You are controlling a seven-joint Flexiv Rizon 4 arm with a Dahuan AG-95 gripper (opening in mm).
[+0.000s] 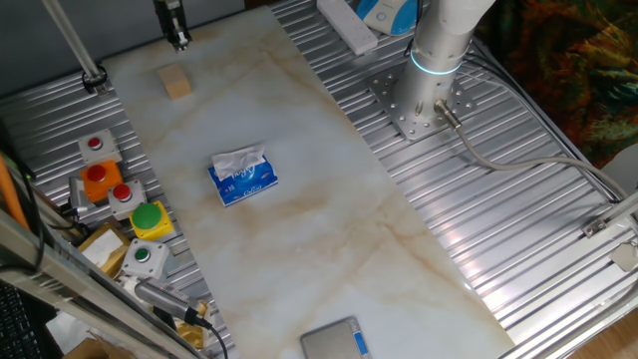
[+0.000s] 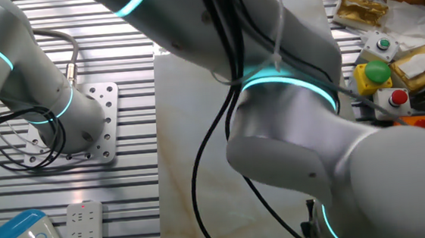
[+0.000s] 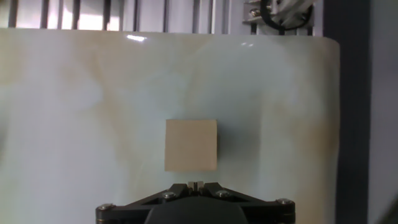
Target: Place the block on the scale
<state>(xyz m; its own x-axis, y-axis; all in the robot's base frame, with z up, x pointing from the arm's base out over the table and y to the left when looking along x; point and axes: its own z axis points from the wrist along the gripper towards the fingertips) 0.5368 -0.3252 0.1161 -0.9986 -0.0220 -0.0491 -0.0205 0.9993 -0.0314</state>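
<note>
The block [image 1: 176,83] is a small light-tan wooden cuboid lying on the marble tabletop at the far left. In the hand view the block [image 3: 191,145] sits just ahead of the fingertips, apart from them. My gripper [image 1: 178,38] hangs above the table just beyond the block. In the hand view my gripper [image 3: 196,184] has its two fingertips pressed together with nothing between them. The scale [image 1: 334,341], a flat grey slab with a small blue strip, lies at the near edge of the table, far from the block. In the other fixed view the arm hides both the block and the scale.
A blue-and-white tissue pack [image 1: 242,177] lies mid-table between block and scale. Coloured push-buttons [image 1: 122,194] and boxes line the left rail. The arm's base [image 1: 424,100] and a cable stand on the ribbed metal at the right. A power strip [image 1: 345,25] lies at the back.
</note>
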